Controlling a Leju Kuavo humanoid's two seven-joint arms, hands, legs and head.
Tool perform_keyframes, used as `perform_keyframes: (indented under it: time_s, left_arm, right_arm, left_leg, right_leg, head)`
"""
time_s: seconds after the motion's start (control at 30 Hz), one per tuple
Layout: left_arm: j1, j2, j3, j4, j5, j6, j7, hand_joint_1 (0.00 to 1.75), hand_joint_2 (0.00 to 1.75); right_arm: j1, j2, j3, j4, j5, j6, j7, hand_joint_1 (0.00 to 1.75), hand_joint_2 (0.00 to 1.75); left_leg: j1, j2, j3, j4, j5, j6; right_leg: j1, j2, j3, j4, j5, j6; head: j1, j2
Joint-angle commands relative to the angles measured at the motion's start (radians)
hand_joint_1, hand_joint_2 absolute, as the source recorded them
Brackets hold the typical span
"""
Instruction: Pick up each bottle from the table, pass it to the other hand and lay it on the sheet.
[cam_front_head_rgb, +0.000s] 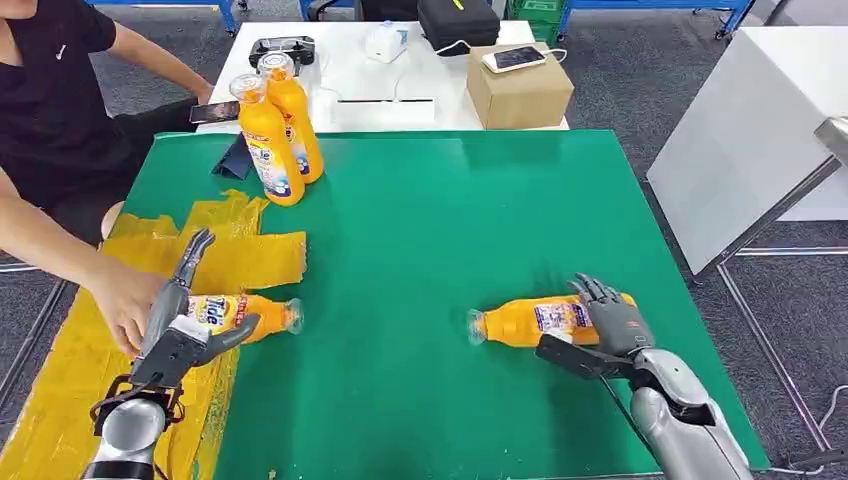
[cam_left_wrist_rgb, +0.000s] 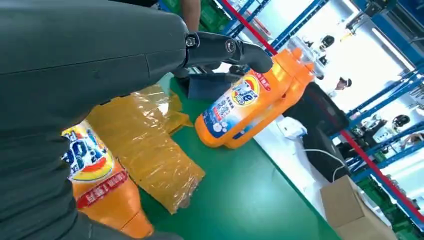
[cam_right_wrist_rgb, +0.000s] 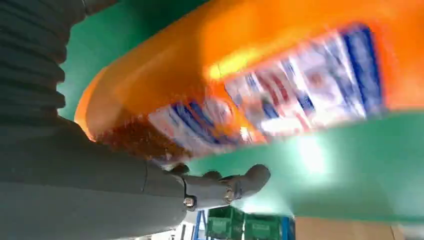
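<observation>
Left hand (cam_front_head_rgb: 180, 335) raised spread, clear of a glossy orange bottle (cam_front_head_rgb: 243, 315) lying on crinkled yellow sheet (cam_front_head_rgb: 245, 250), right hand (cam_front_head_rgb: 612, 318) cupping a second bottle (cam_front_head_rgb: 525, 322) lying on smooth green table (cam_front_head_rgb: 420, 230), grasp unclear.

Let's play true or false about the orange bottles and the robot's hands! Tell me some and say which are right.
1. Two bottles stand upright at the far side of the green table. True.
2. The bottle by the right hand stands upright. False: that bottle lies on its side.
3. The yellow sheet lies on the robot's left side. True.
4. A phone lies on the green table. False: the phone rests on a cardboard box.
</observation>
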Motion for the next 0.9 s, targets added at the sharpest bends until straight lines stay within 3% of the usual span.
perform_keyframes:
  time_s: [0.03,0.07,0.1,0.13,0.27,0.47,0.5,0.67,0.77,0.83,0.9]
  left_arm:
    - [-0.045,-0.026,-0.009,0.026,0.002,-0.005,0.001,0.0,1.75]
    - [-0.043,-0.025,-0.008,0.026,0.003,-0.005,0.001,0.0,1.75]
    - [-0.043,-0.025,-0.008,0.026,0.003,-0.005,0.001,0.0,1.75]
    - [-0.069,-0.03,-0.018,0.051,0.0,-0.008,-0.001,0.0,1.75]
    - [-0.176,-0.042,-0.074,0.159,-0.005,-0.014,-0.01,0.0,1.75]
    - [-0.23,-0.039,-0.113,0.209,0.019,-0.005,-0.022,0.0,1.75]
    - [-0.234,-0.037,-0.118,0.211,0.023,-0.005,-0.022,0.0,1.75]
    - [-0.238,-0.03,-0.123,0.22,0.04,-0.006,-0.027,0.0,1.75]
    - [-0.148,-0.026,-0.081,0.145,0.177,-0.109,-0.001,0.0,1.75]
    - [-0.092,-0.02,-0.064,0.096,0.209,-0.138,0.001,0.0,1.75]
    - [-0.088,-0.021,-0.063,0.09,0.209,-0.139,0.0,0.0,1.75]
  right_arm:
    - [-0.154,-0.075,0.162,0.282,0.107,0.018,0.052,0.0,1.75]
    - [-0.155,-0.072,0.163,0.284,0.107,0.018,0.052,0.0,1.75]
    - [-0.155,-0.072,0.163,0.284,0.107,0.018,0.052,0.66,1.75]
    - [-0.197,-0.105,0.231,0.361,0.154,0.12,0.087,1.75,1.75]
    - [-0.201,-0.189,0.285,0.52,0.149,0.198,0.055,1.75,1.75]
    - [-0.097,-0.279,0.312,0.459,0.106,0.251,0.045,1.75,1.75]
    - [-0.089,-0.28,0.315,0.45,0.097,0.258,0.045,1.75,1.75]
    - [-0.102,-0.235,0.315,0.481,0.046,0.241,0.034,1.75,1.75]
    - [-0.152,-0.096,0.202,0.509,-0.058,0.056,0.005,1.75,1.75]
    - [-0.175,-0.041,0.19,0.491,-0.066,0.047,0.04,1.75,1.75]
    - [-0.174,-0.043,0.19,0.484,-0.066,0.049,0.045,1.75,1.75]
  left_leg:
    - [0.002,-0.001,0.001,0.001,0.0,-0.002]
    - [0.001,-0.002,0.001,0.001,0.001,-0.002]
    - [0.001,-0.001,0.001,0.001,0.001,-0.001]
    - [0.002,-0.002,0.001,0.001,0.001,-0.002]
    - [0.003,-0.008,0.001,0.002,0.003,-0.001]
    - [0.004,-0.02,0.006,0.001,0.006,0.002]
    - [0.004,-0.016,0.008,0.001,0.006,0.003]
    - [0.005,-0.01,0.013,0.001,0.004,0.004]
    - [0.006,-0.009,0.013,-0.001,0.007,0.003]
    - [0.006,0.0,0.017,-0.001,0.003,0.004]
    - [0.007,0.005,0.013,-0.003,0.005,0.002]
  right_leg:
    - [0.002,0.001,0.002,-0.001,0.001,-0.003]
    - [0.001,0.0,0.001,-0.001,0.001,-0.002]
    - [0.001,0.0,0.0,-0.001,0.001,-0.001]
    - [0.002,0.0,0.001,-0.001,0.001,-0.002]
    - [0.002,-0.006,0.002,-0.002,0.004,-0.005]
    - [0.003,-0.017,0.002,-0.007,0.002,-0.005]
    - [0.003,-0.014,0.004,-0.009,0.002,-0.004]
    - [0.003,-0.009,0.01,-0.014,0.004,-0.003]
    - [0.004,-0.008,0.01,-0.019,0.008,-0.003]
    - [0.004,0.001,0.014,-0.018,0.008,-0.001]
    - [0.006,0.008,0.009,-0.02,0.012,-0.002]
  head:
    - [0.0,0.0]
    - [0.0,0.0]
    - [0.001,0.0]
    - [0.0,0.0]
    - [0.0,0.0]
    - [0.0,0.0]
    - [0.0,0.0]
    - [0.001,0.0]
    - [0.0,0.0]
    - [0.001,0.0]
    - [0.001,0.0]
